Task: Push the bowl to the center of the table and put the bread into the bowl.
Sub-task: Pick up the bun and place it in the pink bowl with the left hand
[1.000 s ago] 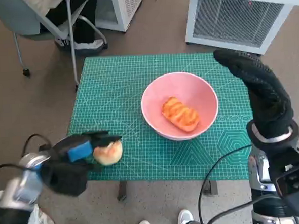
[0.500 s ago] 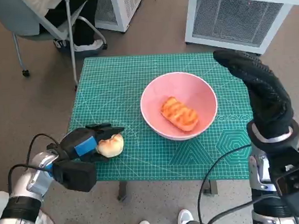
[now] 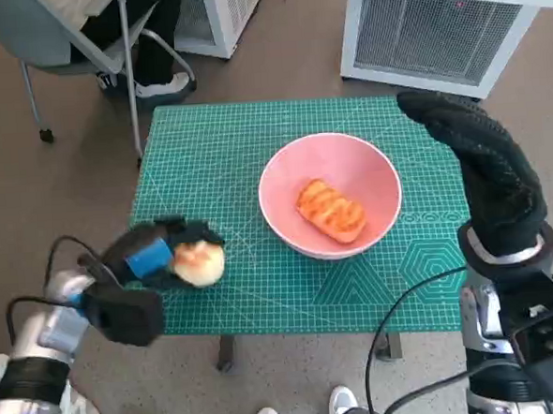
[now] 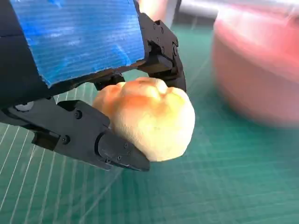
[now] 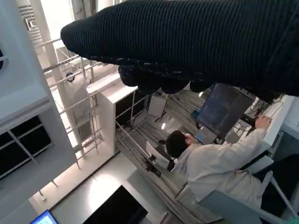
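Observation:
A pink bowl (image 3: 363,169) stands near the middle of the green cutting mat (image 3: 208,164), with an orange glazed pastry (image 3: 331,210) inside it. The bowl shows as a blurred pink wall (image 4: 261,79) in the left wrist view. My left hand (image 3: 153,257) grips a pale round bread roll (image 3: 198,263) near the mat's front left corner; its black fingers (image 4: 93,140) wrap the roll (image 4: 154,121) just above the mat. My right hand (image 3: 475,153), gloved, is raised upright at the bowl's right and holds nothing, its fingers held together and bent toward the bowl.
A chair (image 3: 79,41) with a person's legs and shoes (image 3: 156,83) is beyond the mat's far left corner. White appliances (image 3: 444,28) stand behind the table. In the right wrist view a person (image 5: 210,163) sits at a desk.
My left hand, holding the roll, has shifted slightly along the mat's front left area. The bowl and my right hand have not moved.

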`<state>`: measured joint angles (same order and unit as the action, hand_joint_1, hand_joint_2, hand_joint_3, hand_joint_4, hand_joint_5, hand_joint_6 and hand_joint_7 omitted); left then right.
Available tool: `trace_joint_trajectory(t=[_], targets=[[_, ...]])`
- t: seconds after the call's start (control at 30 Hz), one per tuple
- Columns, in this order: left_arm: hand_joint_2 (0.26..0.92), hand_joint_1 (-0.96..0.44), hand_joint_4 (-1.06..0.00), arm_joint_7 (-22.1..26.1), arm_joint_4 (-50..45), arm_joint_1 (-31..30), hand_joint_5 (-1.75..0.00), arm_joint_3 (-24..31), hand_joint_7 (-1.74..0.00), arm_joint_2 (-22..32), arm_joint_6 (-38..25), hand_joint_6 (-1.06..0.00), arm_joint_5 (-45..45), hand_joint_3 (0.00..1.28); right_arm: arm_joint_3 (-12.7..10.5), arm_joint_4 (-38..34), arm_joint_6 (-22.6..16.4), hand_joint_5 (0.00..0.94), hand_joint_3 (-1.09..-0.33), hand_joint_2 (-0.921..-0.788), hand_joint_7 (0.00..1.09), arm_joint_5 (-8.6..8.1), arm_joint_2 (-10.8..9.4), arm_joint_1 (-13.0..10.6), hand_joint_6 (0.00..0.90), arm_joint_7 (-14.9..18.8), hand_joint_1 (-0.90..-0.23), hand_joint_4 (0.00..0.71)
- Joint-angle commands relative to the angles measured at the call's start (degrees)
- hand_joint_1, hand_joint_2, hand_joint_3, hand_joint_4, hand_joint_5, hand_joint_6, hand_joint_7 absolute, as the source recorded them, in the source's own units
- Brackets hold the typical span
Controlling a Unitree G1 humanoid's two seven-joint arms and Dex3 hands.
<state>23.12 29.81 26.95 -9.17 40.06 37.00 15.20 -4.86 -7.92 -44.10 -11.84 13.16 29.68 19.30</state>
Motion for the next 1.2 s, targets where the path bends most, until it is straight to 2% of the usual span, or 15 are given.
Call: trace_joint_trajectory(t=[0.03,0.27,0.53,0.73,1.03,1.1,1.17,1.2], targets=[[0.92,0.0,-0.48,0.8,-6.27,2.96,-1.43,3.11,-1.2,-0.39,-1.88,-0.56,-3.86,0.19,-0.27,-0.74,-0.09,0.001,-0.737,-0.921,0.66,-0.68,-0.04,-0.25,-0.001,0.43,-0.552,0.3],[0.92,0.0,-0.55,-0.33,-12.49,8.57,-1.34,4.31,-1.16,-4.42,-6.28,-0.6,-5.19,0.14,-0.39,-1.0,-0.18,0.001,-0.735,-0.921,0.66,-0.49,0.1,0.08,-0.001,0.39,-0.553,0.301],[0.92,0.0,-0.6,-4.91,-12.62,16.54,-1.3,0.91,-1.13,-12.71,-7.96,-0.63,0.05,0.11,-0.37,-1.6,-0.72,0.001,-0.735,-0.921,0.66,0.78,-0.08,0.57,-0.001,-0.09,-0.557,0.301],[0.92,0.0,-0.63,-5.42,-4.28,23.93,-1.24,-3.67,-1.14,-17.62,-7.6,-0.64,4.35,0.09,-0.28,-1.69,-0.63,0.001,-0.734,-0.921,0.66,1.36,-0.08,0.9,-0.001,-0.23,-0.565,0.301],[0.92,0.0,-0.61,-5.02,14.68,33.01,-1.23,-9.12,-1.21,-24.03,-7.82,-0.62,8.07,0.11,-0.48,-0.85,-0.57,0.001,-0.735,-0.921,0.67,1.63,0.33,0.61,-0.001,-0.26,-0.566,0.302],[0.92,0.0,-0.57,-4.43,18.12,34.35,-1.26,-10.37,-1.23,-25.2,-9.38,-0.6,9.26,0.13,-0.57,-0.75,-0.75,0.002,-0.736,-0.921,0.67,1.73,0.36,0.49,-0.001,-0.3,-0.567,0.304],[0.921,0.0,-0.46,-3.22,20.66,35.47,-1.37,-11.75,-1.35,-26.0,-11.42,-0.48,10.47,0.23,-0.66,-0.65,-0.9,0.003,-0.738,-0.921,0.67,1.84,0.38,0.39,-0.001,-0.35,-0.567,0.306],[0.903,-0.01,-0.39,-2.59,21.6,35.92,-1.21,-12.32,-1.24,-26.3,-12.35,-0.41,10.95,0.23,-0.7,-0.6,-0.95,0.003,-0.738,-0.921,0.67,1.89,0.38,0.35,-0.001,-0.38,-0.567,0.306]])
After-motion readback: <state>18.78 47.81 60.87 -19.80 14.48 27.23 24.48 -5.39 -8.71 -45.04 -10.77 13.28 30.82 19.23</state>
